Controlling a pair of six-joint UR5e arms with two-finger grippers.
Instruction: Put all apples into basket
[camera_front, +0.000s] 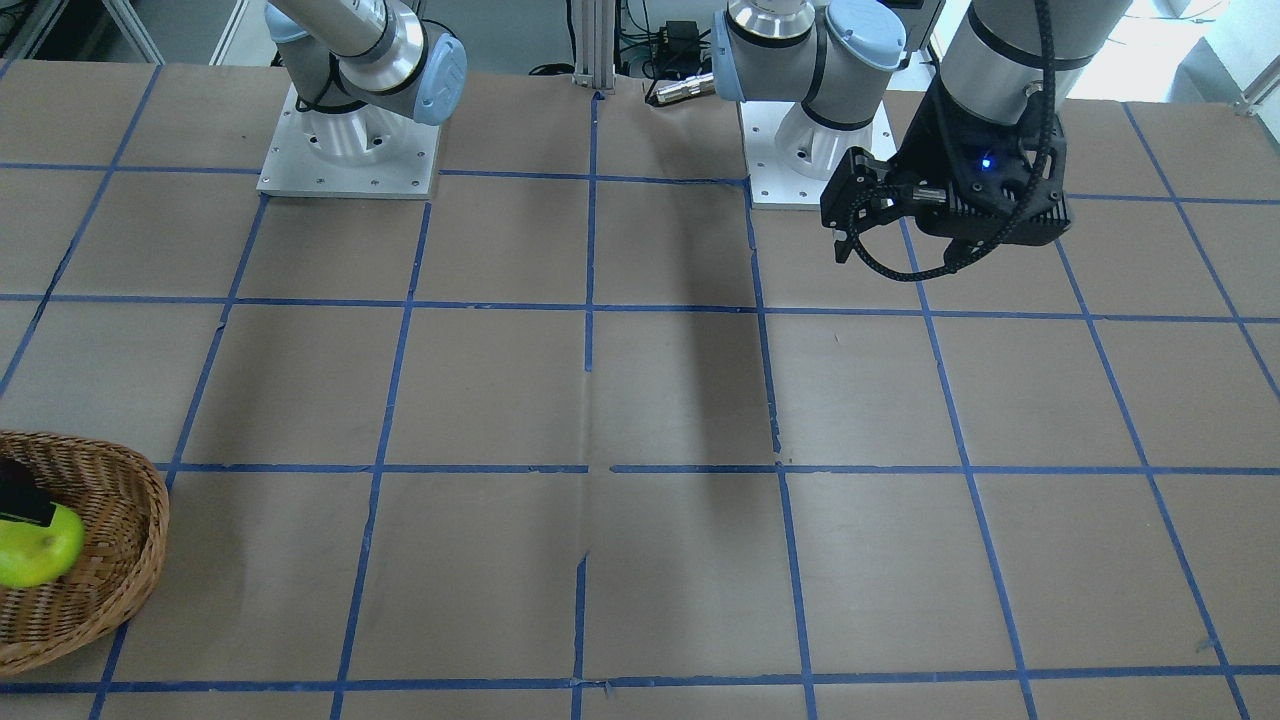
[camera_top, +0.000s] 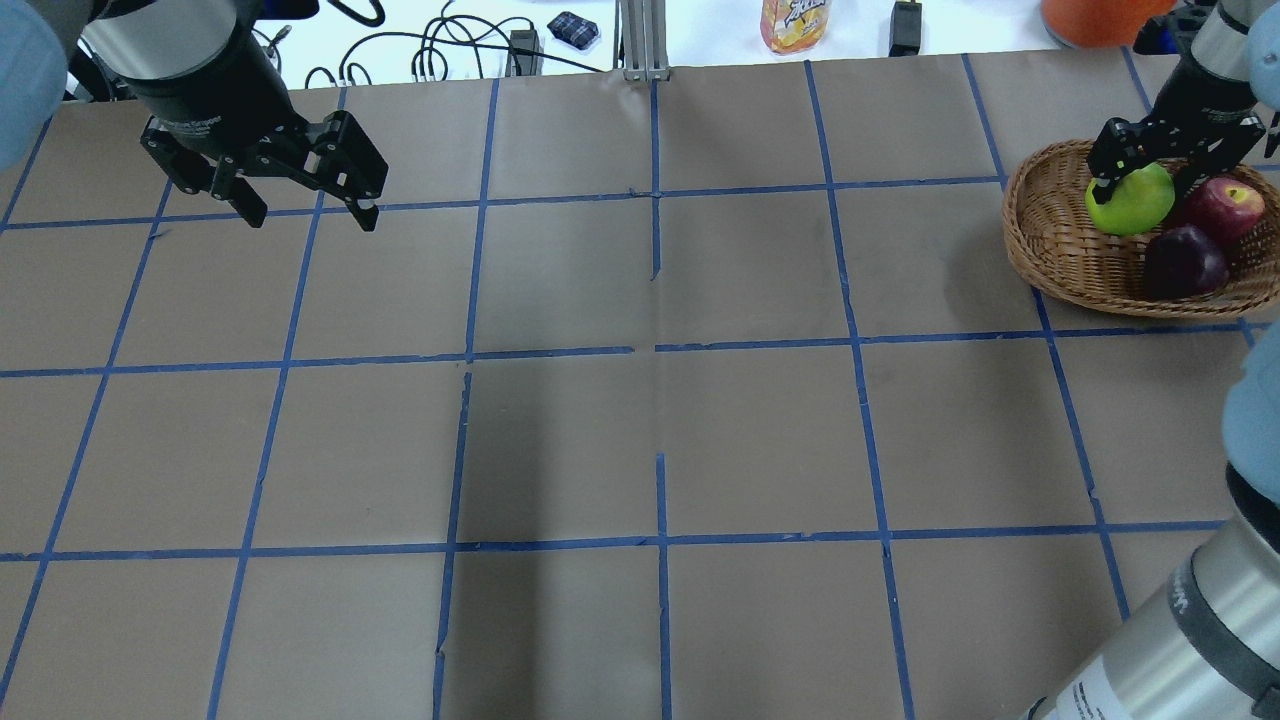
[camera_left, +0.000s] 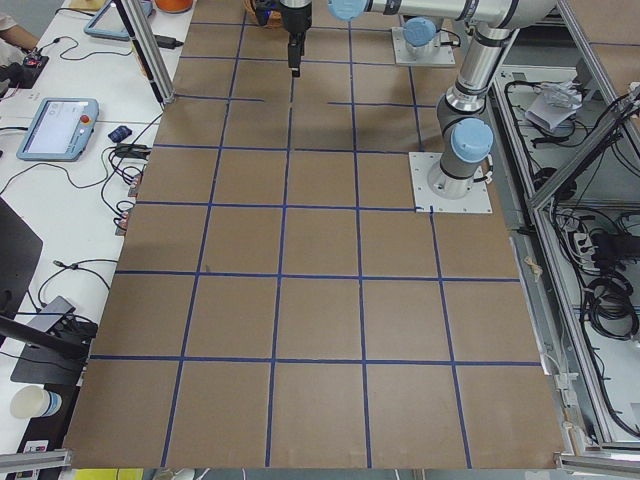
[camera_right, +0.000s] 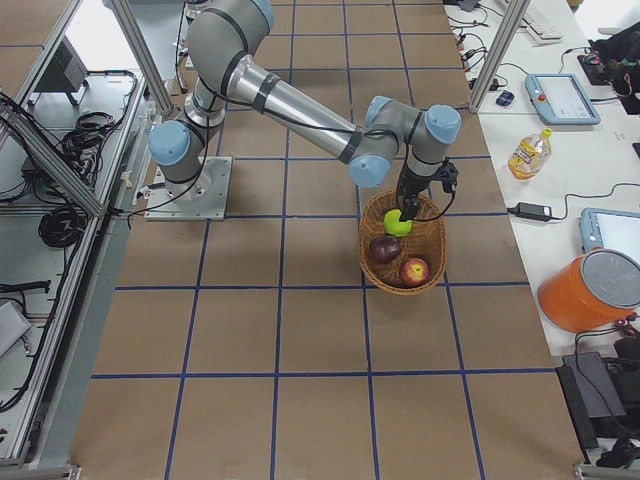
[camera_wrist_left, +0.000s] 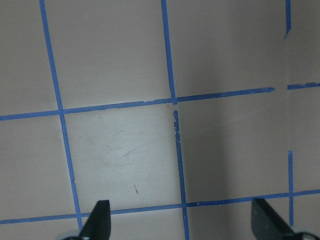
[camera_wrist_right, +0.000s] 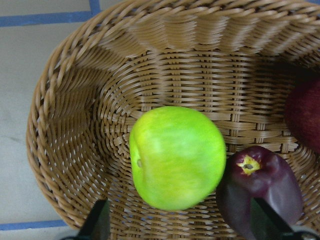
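The brown wicker basket (camera_top: 1040, 250) stands at the table's far right. Inside lie the dark purple apple (camera_top: 1185, 262) and the red apple (camera_top: 1228, 205). My right gripper (camera_top: 1170, 160) hovers just above the green apple, open. In the right wrist view the green apple (camera_wrist_right: 175, 157) is falling into the basket, clear of both fingertips, next to the purple apple (camera_wrist_right: 260, 195). My left gripper (camera_top: 310, 215) hangs open and empty over the far left of the table. The left wrist view shows only bare table between its fingertips (camera_wrist_left: 100, 220).
Brown paper with a blue tape grid covers the table. Beyond the far edge are a juice bottle (camera_top: 795, 22), an orange container (camera_top: 1100, 15) and cables. The arm bases (camera_front: 345, 150) stand at the robot's side of the table.
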